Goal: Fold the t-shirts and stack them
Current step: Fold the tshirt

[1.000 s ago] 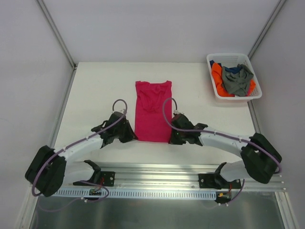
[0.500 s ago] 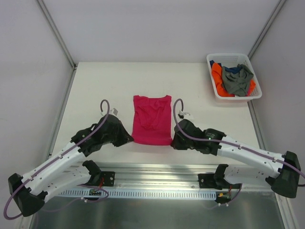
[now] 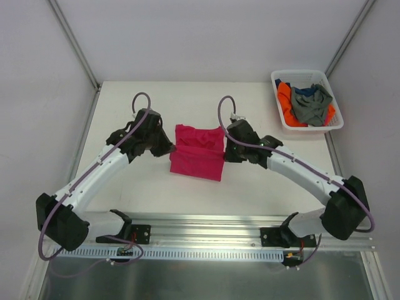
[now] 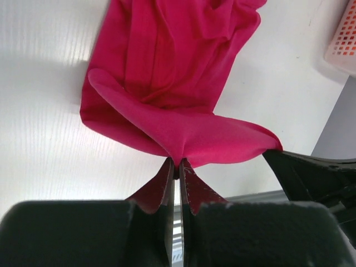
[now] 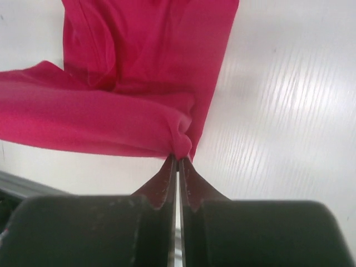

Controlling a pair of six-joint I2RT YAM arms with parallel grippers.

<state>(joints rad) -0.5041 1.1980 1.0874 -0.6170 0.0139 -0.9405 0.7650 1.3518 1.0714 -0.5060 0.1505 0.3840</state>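
My left gripper [image 4: 177, 163]: pressed together on the left corner of the hem of the pink t-shirt [image 3: 197, 157]. The cloth bunches into a point right at my fingertips, so the pinch is small and near the edge.

My right gripper [image 5: 178, 158]: likewise clamped, on the opposite hem corner. I hold both corners at once so the edge travels as one straight line and not a skewed one.

Lifted hem: it hangs between my two grippers as a sagging band, raised off the table [image 3: 125, 112] and curling over the part of the shirt lying flat beneath. I judge this to be the half-fold, with the bottom edge being carried toward the collar.

Pink t-shirt, far part: the body beyond the fold lies on the table near its middle, somewhat wrinkled, and its weight anchors the cloth while I draw the hem across.

What the next move calls for: lowering both corners evenly onto the far end. If one side leads, the fold would likely come out crooked.

Basket [image 3: 284, 124]: at the far right corner, well apart from my work, holding the grey shirt [image 3: 310, 106], orange shirt [image 3: 284, 97] and dark blue shirt [image 3: 304, 91] in a heap, not yet folded.
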